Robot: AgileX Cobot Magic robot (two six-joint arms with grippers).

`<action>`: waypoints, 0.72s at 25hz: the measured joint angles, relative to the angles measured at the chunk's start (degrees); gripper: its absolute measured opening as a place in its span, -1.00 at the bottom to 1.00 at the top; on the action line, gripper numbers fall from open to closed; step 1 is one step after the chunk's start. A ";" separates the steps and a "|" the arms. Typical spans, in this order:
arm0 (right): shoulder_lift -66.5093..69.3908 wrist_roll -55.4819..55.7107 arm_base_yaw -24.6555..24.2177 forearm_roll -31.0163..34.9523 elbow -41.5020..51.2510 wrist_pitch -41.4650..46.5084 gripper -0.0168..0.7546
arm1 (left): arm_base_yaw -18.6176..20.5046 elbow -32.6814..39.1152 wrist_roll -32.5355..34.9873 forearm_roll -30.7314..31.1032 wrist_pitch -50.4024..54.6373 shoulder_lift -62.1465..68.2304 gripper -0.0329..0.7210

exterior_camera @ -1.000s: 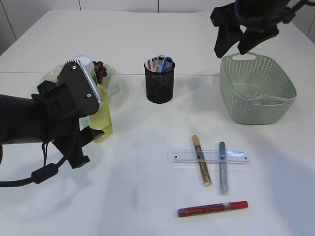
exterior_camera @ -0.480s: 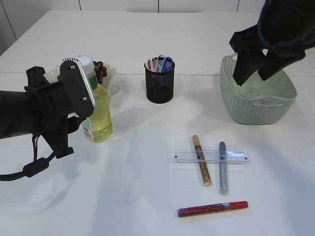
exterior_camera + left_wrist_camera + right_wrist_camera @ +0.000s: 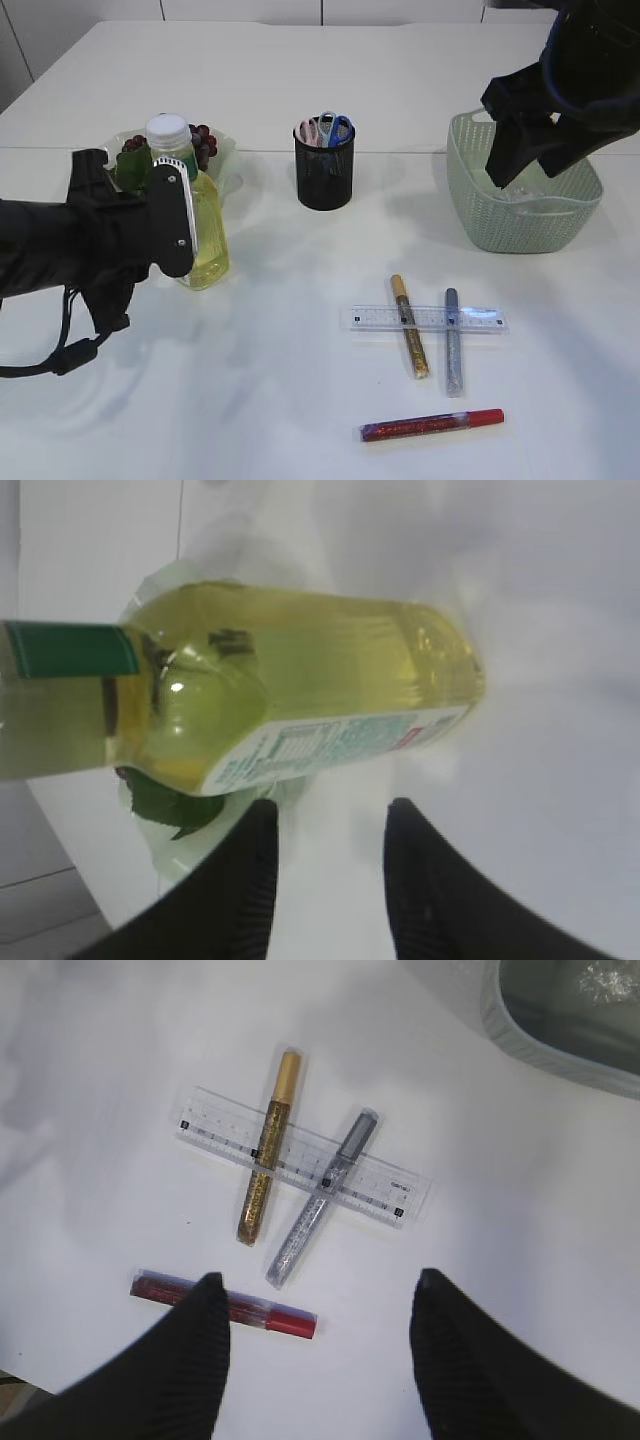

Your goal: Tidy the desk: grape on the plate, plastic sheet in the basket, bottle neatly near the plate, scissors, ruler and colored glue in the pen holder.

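Your left gripper [image 3: 325, 865] fingers stand apart with nothing between them, seemingly just clear of the bottle [image 3: 250, 685]; your right gripper [image 3: 320, 1350] gapes empty above the ruler [image 3: 300, 1165].

Glossy clear plastic bottle [image 3: 300, 695]; black mesh holder [image 3: 324, 178]; matt table [image 3: 250, 400].

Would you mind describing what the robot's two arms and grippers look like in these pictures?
Both arms are matte black. The left arm carries a flat black plate with a silvery edge and small screws, and a black cable loops beneath it. The left gripper and right gripper each have two black, finely ribbed fingers with rounded tips.
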 joint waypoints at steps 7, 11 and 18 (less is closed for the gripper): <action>0.00 0.00 0.00 0.53 0.00 0.00 0.23 | 0.00 0.00 4.01 -9.70 7.78 0.30 -0.28; 0.00 0.00 0.00 1.30 0.00 0.00 0.23 | 0.00 0.00 12.43 -22.86 10.26 0.30 -0.29; 0.00 0.00 0.00 2.26 0.00 0.00 0.23 | -0.72 0.00 17.71 -35.63 15.60 0.30 -0.29</action>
